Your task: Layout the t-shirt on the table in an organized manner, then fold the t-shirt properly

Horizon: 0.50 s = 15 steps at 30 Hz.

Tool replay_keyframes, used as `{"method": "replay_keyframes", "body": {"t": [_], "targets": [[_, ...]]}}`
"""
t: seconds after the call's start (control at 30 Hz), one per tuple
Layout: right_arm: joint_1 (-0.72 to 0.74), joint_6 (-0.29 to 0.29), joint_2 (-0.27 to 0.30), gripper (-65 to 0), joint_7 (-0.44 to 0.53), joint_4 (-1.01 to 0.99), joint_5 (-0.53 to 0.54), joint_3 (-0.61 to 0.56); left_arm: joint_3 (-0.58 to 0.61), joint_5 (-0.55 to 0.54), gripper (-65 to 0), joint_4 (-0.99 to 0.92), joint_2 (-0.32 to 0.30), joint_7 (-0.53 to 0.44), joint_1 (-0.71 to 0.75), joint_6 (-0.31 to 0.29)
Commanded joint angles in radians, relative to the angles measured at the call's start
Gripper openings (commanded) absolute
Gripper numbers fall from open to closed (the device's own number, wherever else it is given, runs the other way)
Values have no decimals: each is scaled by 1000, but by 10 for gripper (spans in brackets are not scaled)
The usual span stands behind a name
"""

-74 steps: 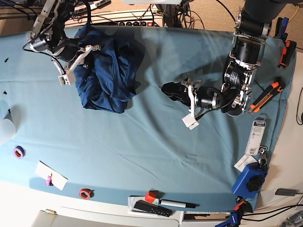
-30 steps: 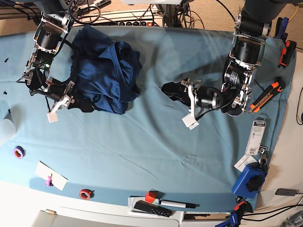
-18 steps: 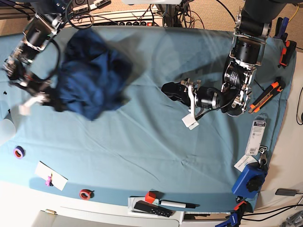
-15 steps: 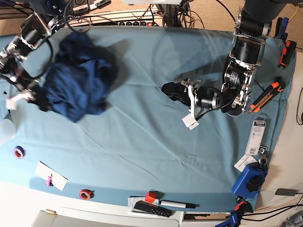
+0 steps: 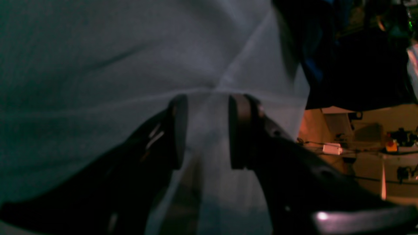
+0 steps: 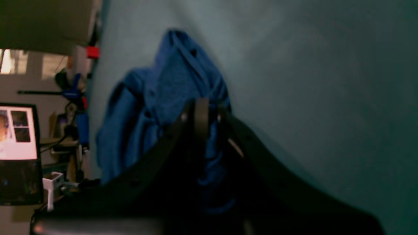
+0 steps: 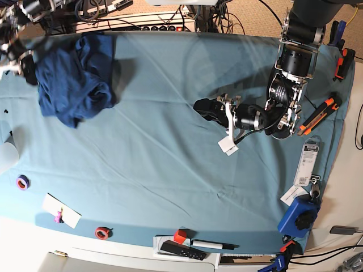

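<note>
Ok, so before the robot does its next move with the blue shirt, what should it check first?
1. Right gripper shut on the t-shirt: ok, a fold of blue cloth sits between its jaws.
2. T-shirt spread flat: not ok, bunched in a heap.
3. T-shirt fully on the table: cannot tell, it sits at the far corner by the edge.
4. Left gripper free: ok, jaws apart, only teal cloth between them.
5. Left gripper near the t-shirt: not ok, it rests mid-table, far off.
</note>
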Motion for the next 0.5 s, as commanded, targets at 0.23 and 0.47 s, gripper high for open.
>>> {"method": "replay_keyframes", "body": {"t": [0.23,0.47], "targets": [[-108,5,26,-650,13,16,111,26,-3,-26,-431,16,-2,-15,-22,-5],[-104,65,32,-552,13,16,217,25,-3,-27,-431,16,-2,-15,-22,-5]]}}
